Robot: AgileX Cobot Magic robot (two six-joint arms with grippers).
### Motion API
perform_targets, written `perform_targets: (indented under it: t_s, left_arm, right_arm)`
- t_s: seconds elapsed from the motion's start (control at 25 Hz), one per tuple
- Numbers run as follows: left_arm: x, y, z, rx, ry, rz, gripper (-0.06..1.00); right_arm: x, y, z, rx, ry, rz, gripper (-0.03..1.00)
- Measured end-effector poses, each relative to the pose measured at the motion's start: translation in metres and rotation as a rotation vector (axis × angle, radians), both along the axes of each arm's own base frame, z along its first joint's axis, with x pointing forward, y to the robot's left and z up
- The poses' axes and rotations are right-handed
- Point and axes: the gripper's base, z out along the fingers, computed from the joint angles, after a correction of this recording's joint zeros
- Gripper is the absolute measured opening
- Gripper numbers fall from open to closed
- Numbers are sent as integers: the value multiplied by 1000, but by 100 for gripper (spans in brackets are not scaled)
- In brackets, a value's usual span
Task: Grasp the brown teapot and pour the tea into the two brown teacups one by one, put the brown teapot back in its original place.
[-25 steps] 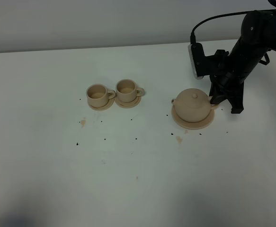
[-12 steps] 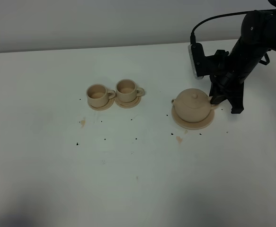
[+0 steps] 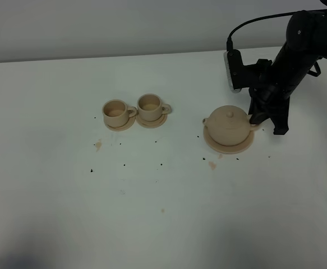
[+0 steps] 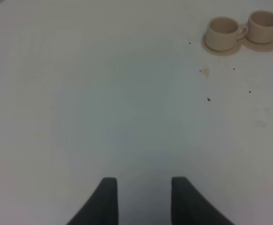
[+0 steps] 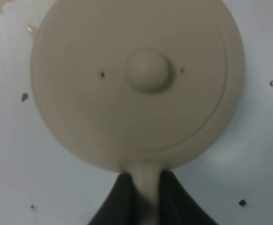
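White matte surface (image 3: 68,224) fills most of the high view, with a plain pale grey wall (image 3: 96,22) behind its far edge. Small dark specks (image 3: 91,170) and a couple of brownish stains (image 3: 98,145) are scattered mid-surface. Light is soft and even, with a dim shadow patch at the near left corner.
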Motion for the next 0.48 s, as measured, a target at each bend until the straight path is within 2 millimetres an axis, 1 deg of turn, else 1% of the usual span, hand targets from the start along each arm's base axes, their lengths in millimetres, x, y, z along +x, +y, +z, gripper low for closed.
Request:
perform_targets:
  t_s: [0.16,0.32,0.48]
  left_arm:
    - [0,0,0,0,0,0,33]
    - [0,0,0,0,0,0,33]
    - [0,0,0,0,0,0,33]
  right_arm:
    - [-1,0,0,1,14,-27,13]
    - [0,0,-4,-4,24,-33,13]
    - [1,0,-3,-3,25,-41,13]
